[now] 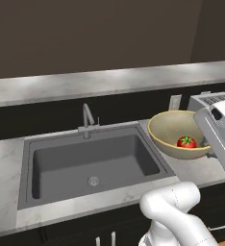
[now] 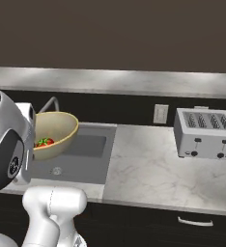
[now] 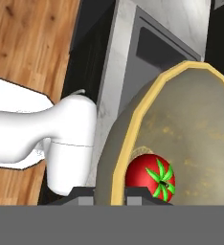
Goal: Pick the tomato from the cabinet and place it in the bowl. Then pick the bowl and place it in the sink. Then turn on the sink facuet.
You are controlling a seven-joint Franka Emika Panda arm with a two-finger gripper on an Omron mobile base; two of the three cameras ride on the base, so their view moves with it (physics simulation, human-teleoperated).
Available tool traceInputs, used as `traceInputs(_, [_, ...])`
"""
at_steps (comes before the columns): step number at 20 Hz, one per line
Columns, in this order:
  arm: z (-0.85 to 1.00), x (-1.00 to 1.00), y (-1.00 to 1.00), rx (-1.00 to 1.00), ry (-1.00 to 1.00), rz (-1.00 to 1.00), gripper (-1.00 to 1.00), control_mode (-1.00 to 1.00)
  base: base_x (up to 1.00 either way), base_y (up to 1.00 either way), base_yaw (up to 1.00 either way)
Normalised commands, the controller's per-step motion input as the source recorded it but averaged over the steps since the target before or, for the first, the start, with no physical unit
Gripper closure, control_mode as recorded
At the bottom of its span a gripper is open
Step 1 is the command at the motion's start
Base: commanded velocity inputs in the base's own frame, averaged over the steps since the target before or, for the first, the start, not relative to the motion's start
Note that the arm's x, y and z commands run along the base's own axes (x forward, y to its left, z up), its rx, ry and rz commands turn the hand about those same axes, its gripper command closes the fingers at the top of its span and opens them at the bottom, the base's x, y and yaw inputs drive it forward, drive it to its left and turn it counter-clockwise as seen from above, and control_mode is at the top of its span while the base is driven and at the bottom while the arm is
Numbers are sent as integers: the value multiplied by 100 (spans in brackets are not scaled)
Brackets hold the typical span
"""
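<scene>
Pincer [image 3: 110, 195] astride bowl [image 3: 190, 119] rim

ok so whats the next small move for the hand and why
Probably carry the bowl left over the sink, then lower it. The hand is shut on its rim, the tomato already lies inside, and the bowl hangs tilted beside the basin.

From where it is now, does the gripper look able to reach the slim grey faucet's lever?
Probably not yet: the gripper is shut on the rim of the pale yellow bowl, tomato inside, held beside the dark grey sink. The faucet stands unobstructed.
</scene>
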Motion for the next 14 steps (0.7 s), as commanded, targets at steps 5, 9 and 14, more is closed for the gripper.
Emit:
traceInputs(5, [-34, 21, 11, 2, 8, 13, 100, -100, 0, 0, 0])
traceInputs(9, [-64, 78, 27, 0, 4, 32, 100, -100, 0, 0, 0])
traceInputs(14, [-58, 91, 7, 0, 1, 41, 100, -100, 0, 0, 0])
